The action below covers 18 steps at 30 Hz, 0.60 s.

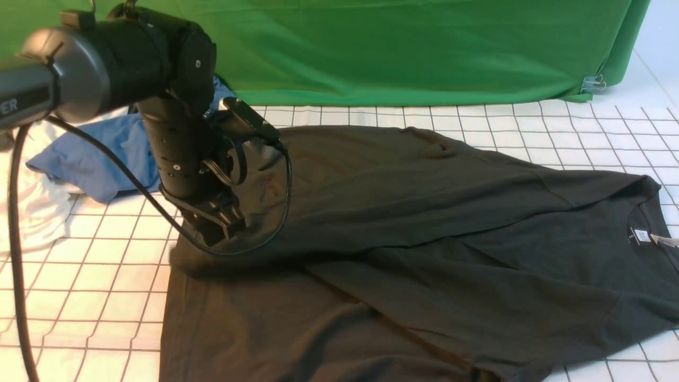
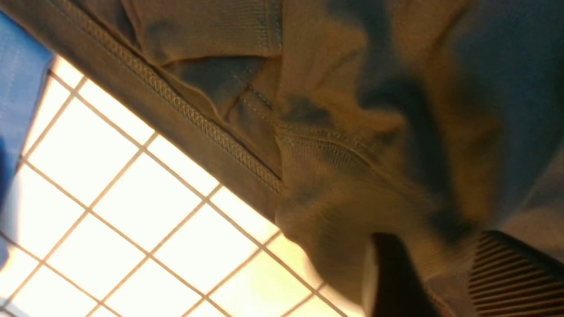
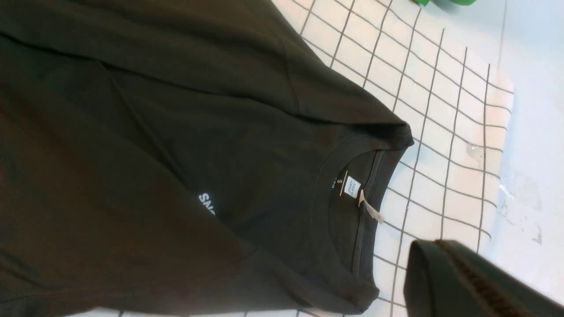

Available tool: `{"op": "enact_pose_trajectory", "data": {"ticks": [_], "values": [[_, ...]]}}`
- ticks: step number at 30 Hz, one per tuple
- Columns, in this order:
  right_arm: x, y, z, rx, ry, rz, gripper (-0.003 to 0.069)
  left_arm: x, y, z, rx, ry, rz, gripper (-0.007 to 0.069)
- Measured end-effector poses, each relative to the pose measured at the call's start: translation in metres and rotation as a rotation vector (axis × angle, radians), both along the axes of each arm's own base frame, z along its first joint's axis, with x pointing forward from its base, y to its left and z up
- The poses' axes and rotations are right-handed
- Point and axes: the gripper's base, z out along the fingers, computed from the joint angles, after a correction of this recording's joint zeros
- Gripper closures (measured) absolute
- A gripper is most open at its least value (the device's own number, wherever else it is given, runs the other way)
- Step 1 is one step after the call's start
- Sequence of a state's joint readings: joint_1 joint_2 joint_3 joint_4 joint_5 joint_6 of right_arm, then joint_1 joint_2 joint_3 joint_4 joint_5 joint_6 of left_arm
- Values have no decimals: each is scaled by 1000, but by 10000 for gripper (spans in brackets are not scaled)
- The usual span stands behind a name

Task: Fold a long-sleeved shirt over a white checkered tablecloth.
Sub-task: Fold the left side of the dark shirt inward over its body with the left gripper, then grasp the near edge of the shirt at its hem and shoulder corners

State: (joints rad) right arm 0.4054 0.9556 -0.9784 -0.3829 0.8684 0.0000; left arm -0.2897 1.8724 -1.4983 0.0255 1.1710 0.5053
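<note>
Your right pincer [image 3: 440, 273] hangs closed above the collar end of the long-sleeved shirt [image 1: 424, 223], near the neck tag [image 1: 641, 236]. The shirt lies spread on the tablecloth [image 1: 79, 276], collar to the right and hem to the left, with folds running across its body. At the hem's left corner your left pincer [image 1: 223, 223] has its jaws apart, with fabric loose between them. Beyond that corner lie a blue garment [image 1: 90, 159] and white garments [image 1: 32, 212]. Past the shirt's far edge hangs a green cloth [image 1: 398, 48].
</note>
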Motion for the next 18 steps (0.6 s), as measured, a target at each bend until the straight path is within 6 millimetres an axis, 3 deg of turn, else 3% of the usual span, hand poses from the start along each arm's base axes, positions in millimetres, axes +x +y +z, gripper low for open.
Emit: {"op": "enact_pose_trajectory", "data": {"ticks": [2, 7, 10, 12, 15, 18], "values": [[0, 0, 0, 0, 0, 0, 648, -3, 1, 2, 1, 21, 14, 230], [-1, 4, 0, 1, 3, 22, 648, -16, -12, 19, -62, 5, 91, 86], [-4, 13, -1, -1, 8, 75, 648, -36, -33, 33, -92, -12, 65, 77], [-7, 21, -1, -2, 14, 120, 648, -56, -46, 30, -87, 10, 16, 85], [-12, 30, -2, -9, 30, 171, 648, -91, -61, 13, -50, 87, -66, 104], [-16, 34, -3, -21, 52, 197, 648, -118, -56, -12, 25, 177, -107, 114]]}}
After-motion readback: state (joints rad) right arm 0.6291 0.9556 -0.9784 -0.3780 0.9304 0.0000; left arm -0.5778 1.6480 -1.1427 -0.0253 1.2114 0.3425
